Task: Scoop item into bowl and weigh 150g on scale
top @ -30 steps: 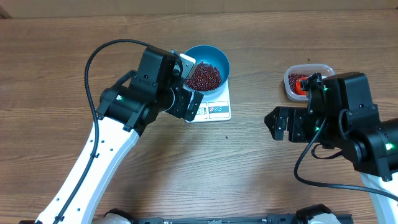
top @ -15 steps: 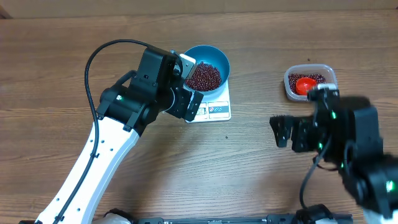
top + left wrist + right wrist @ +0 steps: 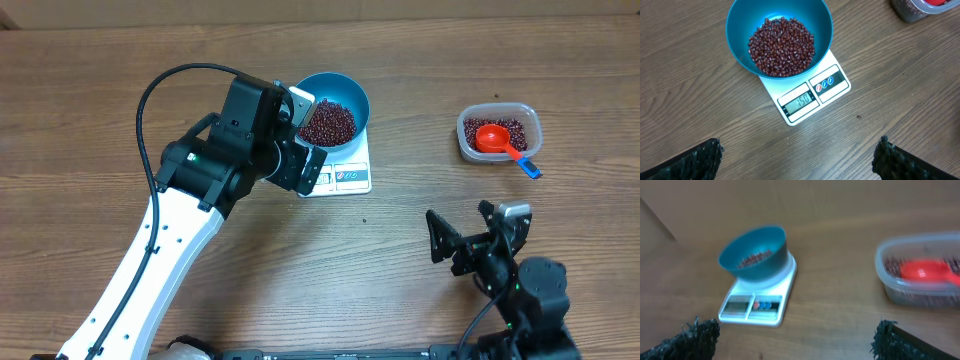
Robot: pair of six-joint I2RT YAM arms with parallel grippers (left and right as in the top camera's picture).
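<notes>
The blue bowl (image 3: 352, 92) stands on the white scale (image 3: 348, 176) and holds a heap of dark red beans (image 3: 328, 123). My left gripper (image 3: 306, 160) hangs open over the scale's left edge with nothing in it. Seen from the left wrist, the beans (image 3: 782, 46) fill the bowl (image 3: 740, 25) and the scale (image 3: 812, 97) display reads 150, while the left gripper (image 3: 800, 152) is spread over bare wood. My right gripper (image 3: 436, 238) is open and empty, low near the front edge, facing the bowl (image 3: 754, 255) and scale (image 3: 760, 305).
A clear plastic tub (image 3: 499, 133) at the right holds more beans and a red scoop (image 3: 493, 137) whose blue handle tip (image 3: 530, 168) sticks over the rim. In the right wrist view the tub (image 3: 920, 287) sits at the right.
My right arm has pulled back from beside the tub toward the front edge, leaving the tub and scoop uncovered. The left arm, bowl and scale have not moved.
</notes>
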